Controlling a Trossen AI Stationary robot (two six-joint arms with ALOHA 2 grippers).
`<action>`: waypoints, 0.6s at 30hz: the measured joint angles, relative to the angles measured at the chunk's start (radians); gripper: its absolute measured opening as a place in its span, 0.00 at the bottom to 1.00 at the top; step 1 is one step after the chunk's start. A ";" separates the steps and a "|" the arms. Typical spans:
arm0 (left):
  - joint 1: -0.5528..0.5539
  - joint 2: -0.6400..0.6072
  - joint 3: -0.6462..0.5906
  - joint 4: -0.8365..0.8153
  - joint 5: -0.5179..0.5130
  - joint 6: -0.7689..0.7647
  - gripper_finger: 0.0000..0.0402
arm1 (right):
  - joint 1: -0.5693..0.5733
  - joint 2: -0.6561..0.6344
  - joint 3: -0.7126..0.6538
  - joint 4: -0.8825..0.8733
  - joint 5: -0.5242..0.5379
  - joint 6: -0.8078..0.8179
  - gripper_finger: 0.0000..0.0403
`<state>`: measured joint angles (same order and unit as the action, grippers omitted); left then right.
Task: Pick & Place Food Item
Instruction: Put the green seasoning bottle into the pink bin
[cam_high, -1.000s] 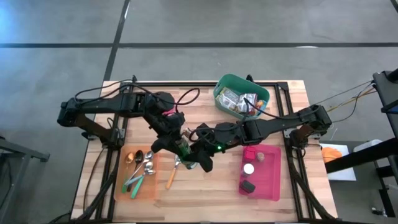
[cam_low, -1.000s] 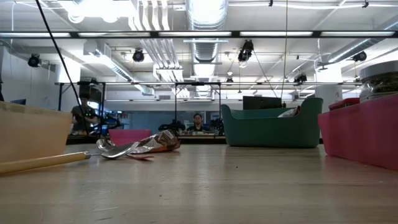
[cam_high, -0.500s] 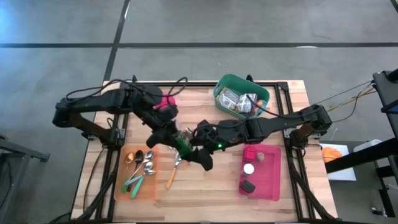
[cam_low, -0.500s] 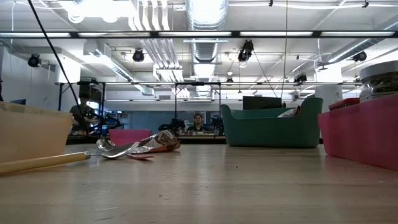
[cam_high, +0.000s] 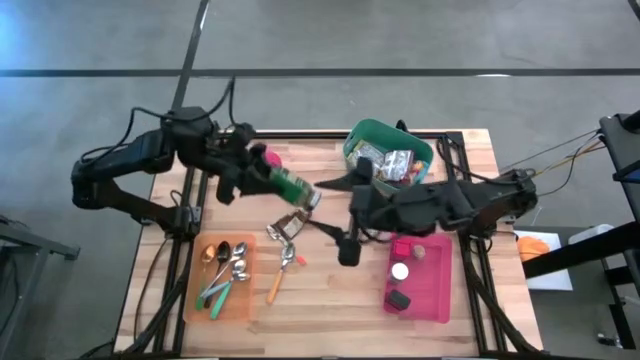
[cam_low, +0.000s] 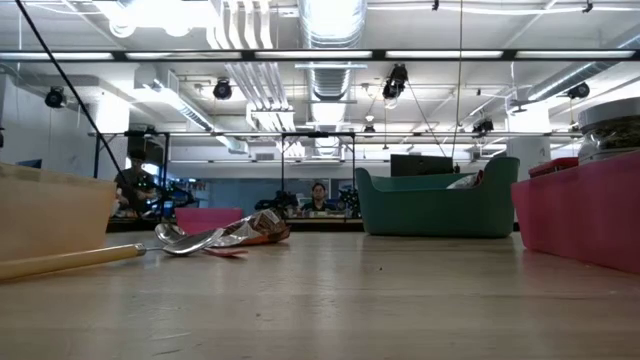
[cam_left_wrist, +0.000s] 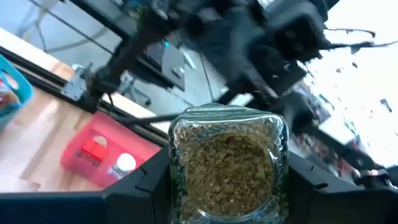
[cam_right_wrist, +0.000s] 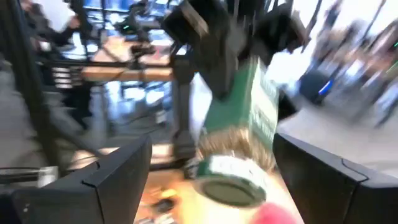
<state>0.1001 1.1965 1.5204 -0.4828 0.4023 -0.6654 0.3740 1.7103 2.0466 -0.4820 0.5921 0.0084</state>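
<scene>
Left gripper (cam_high: 262, 178) raised above the rear-left part of the counter (cam_high: 330, 300), its fingers (cam_left_wrist: 124, 199) clamped on a green-labelled glass jar (cam_high: 290, 187). Jar is tilted, held clear of the counter; through the glass of its near end, a brownish crumbled filling shows in the left wrist view. Right gripper (cam_high: 347, 247) sits over mid-counter, close to the jar, fingers (cam_right_wrist: 106, 174) spread wide with nothing between them. Green bin (cam_high: 388, 160) with packets stands at the rear. Pink tray (cam_high: 420, 285) on the right holds small items. Orange tray (cam_high: 222, 275) front left holds spoons. A wooden-handled utensil (cam_high: 275, 285) lies just beside the orange tray.
</scene>
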 joint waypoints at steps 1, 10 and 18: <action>0.010 0.000 0.000 0.010 -0.003 -0.010 0.47 | 0.015 0.000 0.016 0.008 0.036 -0.063 0.82; 0.048 0.025 -0.001 0.186 0.013 -0.075 0.47 | 0.069 0.002 0.033 0.068 0.237 -0.406 0.82; 0.060 0.033 -0.001 0.274 0.024 -0.117 0.46 | 0.073 0.003 -0.005 0.204 0.377 -0.539 0.82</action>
<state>0.1600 1.2292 1.5196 -0.2089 0.4259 -0.7821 0.4473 1.7138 2.0415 -0.2782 0.9694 -0.5307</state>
